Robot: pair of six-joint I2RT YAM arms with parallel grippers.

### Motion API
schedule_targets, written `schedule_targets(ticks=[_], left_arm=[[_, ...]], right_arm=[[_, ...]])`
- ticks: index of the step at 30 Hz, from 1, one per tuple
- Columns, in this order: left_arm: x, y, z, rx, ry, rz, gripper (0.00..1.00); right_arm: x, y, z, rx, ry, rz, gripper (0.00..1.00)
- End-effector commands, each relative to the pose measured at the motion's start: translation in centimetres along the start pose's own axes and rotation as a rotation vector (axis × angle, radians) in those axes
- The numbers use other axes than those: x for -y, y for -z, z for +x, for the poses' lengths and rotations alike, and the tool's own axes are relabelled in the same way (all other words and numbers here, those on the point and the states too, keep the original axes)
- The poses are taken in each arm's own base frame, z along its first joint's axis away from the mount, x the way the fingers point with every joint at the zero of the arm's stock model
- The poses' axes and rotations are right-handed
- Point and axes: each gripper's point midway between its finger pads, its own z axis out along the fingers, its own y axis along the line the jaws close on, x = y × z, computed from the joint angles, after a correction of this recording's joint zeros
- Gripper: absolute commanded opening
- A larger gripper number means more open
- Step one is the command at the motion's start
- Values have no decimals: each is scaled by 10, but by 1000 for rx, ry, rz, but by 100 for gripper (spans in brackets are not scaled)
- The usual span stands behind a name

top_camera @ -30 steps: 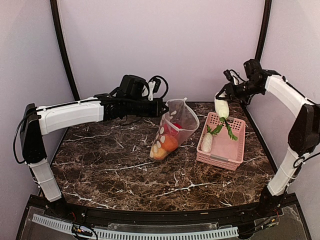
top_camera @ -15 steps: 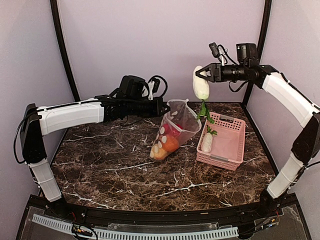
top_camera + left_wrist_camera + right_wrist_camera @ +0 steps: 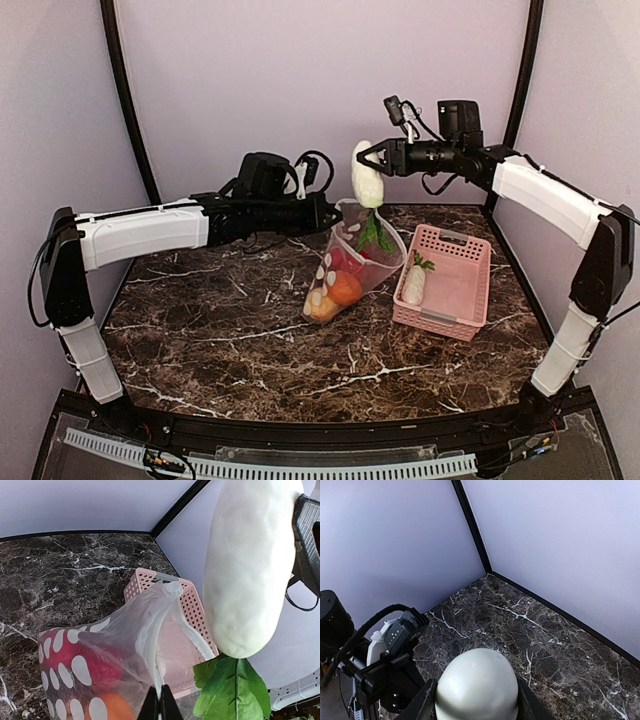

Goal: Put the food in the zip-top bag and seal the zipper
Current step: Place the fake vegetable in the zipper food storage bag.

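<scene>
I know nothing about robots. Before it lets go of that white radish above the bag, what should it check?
1. Bag mouth held open: left fingers pinch the rim of the zip-top bag, mouth gaping. Ok.
2. Grip: right fingers clamp the radish at its white end. Ok.
3. Radish over the mouth: leaves hang at the opening, depth unclear. Cannot tell.
4. Room inside: food sits low in the bag. Ok.
5. Nothing left behind: second radish lies in the pink basket. Not ok.
</scene>
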Motion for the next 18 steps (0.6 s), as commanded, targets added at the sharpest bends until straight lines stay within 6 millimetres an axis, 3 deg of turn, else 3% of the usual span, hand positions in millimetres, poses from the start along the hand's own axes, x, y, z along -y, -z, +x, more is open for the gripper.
schedule_targets(ticks=[1,13,18], left_arm=[[7,18,-17,64,25,31,1],[-20,27,-20,120,173,58,1],[-21,28,-18,121,172,60,1]], right_arm=[[8,-11,3,50,9,13,25],[0,-27,52,-72,-57,117,26],[-2,-29,82,-176,-136,174,28]])
